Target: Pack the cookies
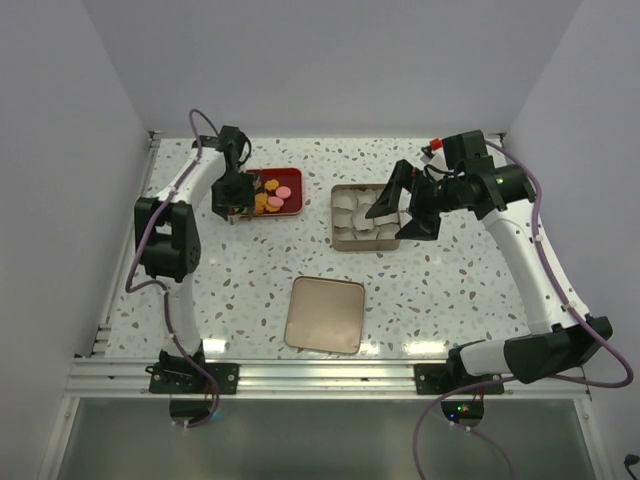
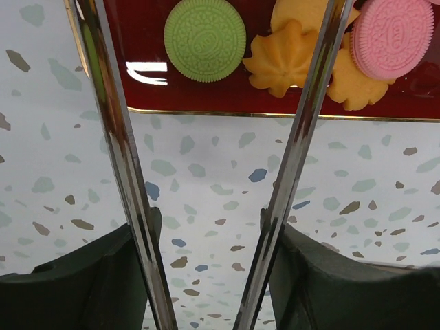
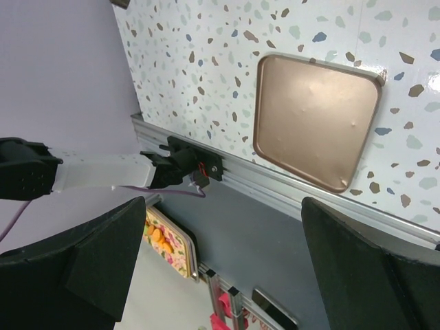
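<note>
I am holding my left claw low over the speckled terrazzo tabletop. Its two long polished metal fingers are standing moderately apart, with nothing gripped between them. Just ahead, they are reaching over the gold-rimmed edge of the glossy red rectangular tray. A round green sandwich cookie is lying there between the fingers. The right-hand finger is crossing an orange flower-shaped cookie, and beyond it a round pink sandwich cookie is overlapping another orange piece. The tips are running out of view, so I cannot tell whether they are touching anything.

I am judging this to be the reach for a cookie, with nothing gripped yet. The next move is calling for the tips to settle either side of one cookie, probably the green one, and then pinch gently, since these flat pieces are lying close together.

My left arm is bending forward and down, with the wrist turned toward the tray. Well off to the right, my right claw is hanging wide open and empty above the rectangular metal tin lined with white paper cups. Closer to me, the bronze square lid is lying flat.
</note>
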`<act>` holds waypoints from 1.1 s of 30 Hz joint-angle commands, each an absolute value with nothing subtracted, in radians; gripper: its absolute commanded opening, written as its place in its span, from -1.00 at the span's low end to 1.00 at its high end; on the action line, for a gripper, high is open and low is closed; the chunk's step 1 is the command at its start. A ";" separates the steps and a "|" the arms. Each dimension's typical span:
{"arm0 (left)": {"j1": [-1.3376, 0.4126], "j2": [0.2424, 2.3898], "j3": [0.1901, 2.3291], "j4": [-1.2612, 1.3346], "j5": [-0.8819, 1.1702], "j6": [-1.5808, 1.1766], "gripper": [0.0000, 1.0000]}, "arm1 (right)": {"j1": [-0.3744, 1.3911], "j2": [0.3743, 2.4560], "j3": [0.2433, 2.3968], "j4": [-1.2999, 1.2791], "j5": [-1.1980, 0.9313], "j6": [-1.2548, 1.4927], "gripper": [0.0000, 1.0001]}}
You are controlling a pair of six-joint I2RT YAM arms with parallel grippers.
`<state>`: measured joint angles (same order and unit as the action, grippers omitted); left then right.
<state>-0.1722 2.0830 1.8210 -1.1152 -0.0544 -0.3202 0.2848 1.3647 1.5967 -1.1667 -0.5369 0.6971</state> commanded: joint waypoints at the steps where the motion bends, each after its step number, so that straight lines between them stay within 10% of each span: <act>1: -0.169 2.109 1.812 -1.112 -0.005 -0.307 0.29 | 0.281 1.339 1.594 -1.160 -0.548 0.680 0.97; 16: -0.169 2.126 1.815 -1.127 0.026 -0.314 0.21 | 0.276 1.356 1.598 -1.164 -0.561 0.663 0.97; 21: -0.173 2.027 1.734 -1.051 0.003 -0.339 0.53 | 0.275 1.351 1.597 -1.177 -0.560 0.646 0.97; 23: -0.173 1.981 1.692 -0.994 -0.046 -0.341 0.96 | 0.273 1.347 1.586 -1.178 -0.561 0.638 0.97; 33: -0.176 1.816 1.445 -0.775 -0.133 -0.364 1.00 | 0.275 1.338 1.549 -1.198 -0.558 0.606 0.97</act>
<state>-0.1715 1.8561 1.4979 -0.9028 -0.0917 -0.3500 0.2790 1.3624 1.5524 -1.1835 -0.5415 0.6415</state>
